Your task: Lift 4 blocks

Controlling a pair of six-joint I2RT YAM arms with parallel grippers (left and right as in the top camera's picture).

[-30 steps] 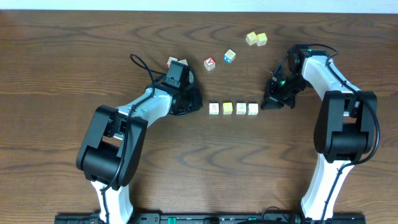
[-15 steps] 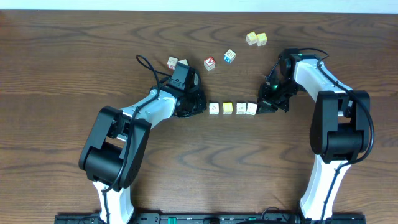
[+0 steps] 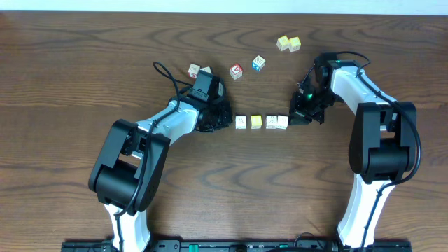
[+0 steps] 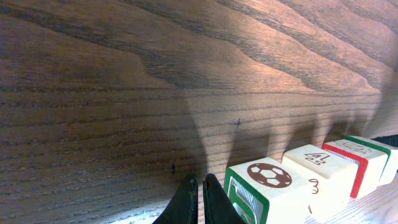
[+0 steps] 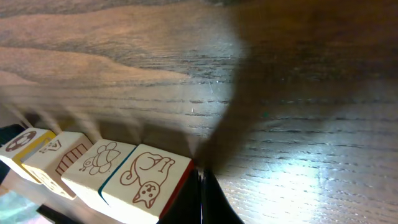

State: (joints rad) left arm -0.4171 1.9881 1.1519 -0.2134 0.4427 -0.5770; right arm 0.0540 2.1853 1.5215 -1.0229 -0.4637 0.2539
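**While both arms press in, the row waits on the wood**

Since the four blocks (image 3: 271,121) lie in one line running left to right at mid-table, the step in hand looks like a pinch on the whole row from its two ends. The left gripper (image 4: 200,186) is clenched on nothing, its tips just beside the football block (image 4: 267,180) at the left end. The right gripper (image 5: 202,186) is likewise clenched and empty, and it touches the cat block (image 5: 146,177) at the right end.

To do this well, I would have both arms push inward along the line of the row, at one height and low on the end faces. The overhead view shows slivers of table (image 3: 84,84) between some blocks, and these should close up first. Rise only once the row is tight, and rise evenly; uneven pressure could buckle the row upward or sideways.

Room is good. Near the row, the wood is bare as far as the arm bases. On the far side, the red-faced cube (image 3: 236,71), the blue-faced cube (image 3: 259,63) and a pair of pale yellow cubes (image 3: 288,44) lie well apart from the row, and the table's far edge is farther off again
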